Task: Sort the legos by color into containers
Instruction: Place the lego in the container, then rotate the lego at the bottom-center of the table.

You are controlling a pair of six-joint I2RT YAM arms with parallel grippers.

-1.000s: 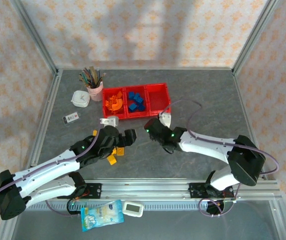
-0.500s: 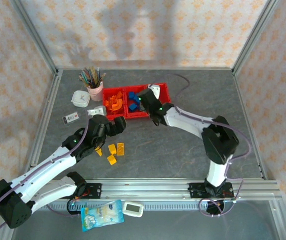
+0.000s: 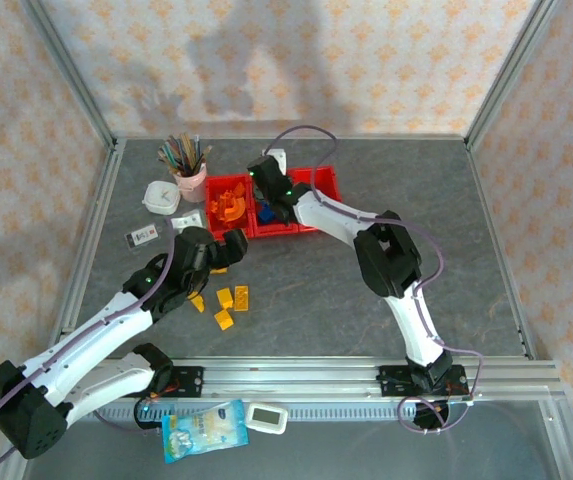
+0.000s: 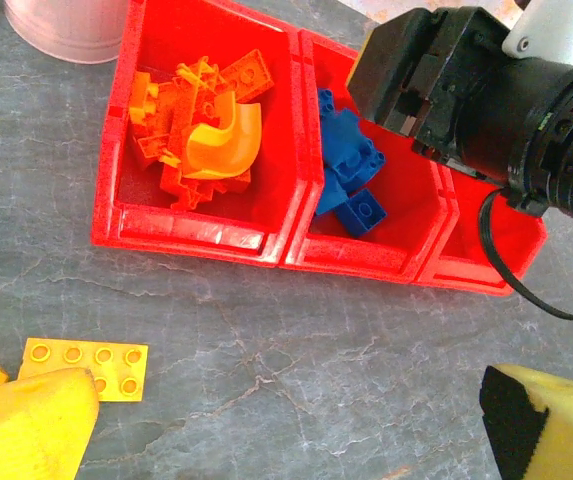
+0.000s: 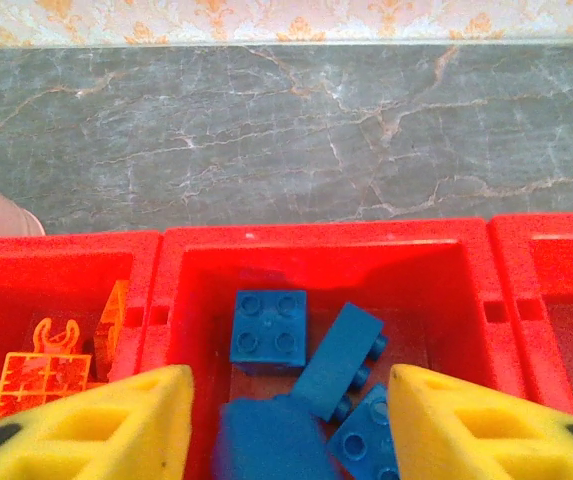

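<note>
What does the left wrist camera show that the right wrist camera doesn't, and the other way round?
Left wrist view: a flat yellow lego lying on the table in front of the bins, and the right tool over the middle bin. Right wrist view: the table behind the bins, a strip of wallpaper, and a blurred blue lego between its open fingers. Both: the red bins, orange legos in the left one, blue legos in the middle one.
</note>
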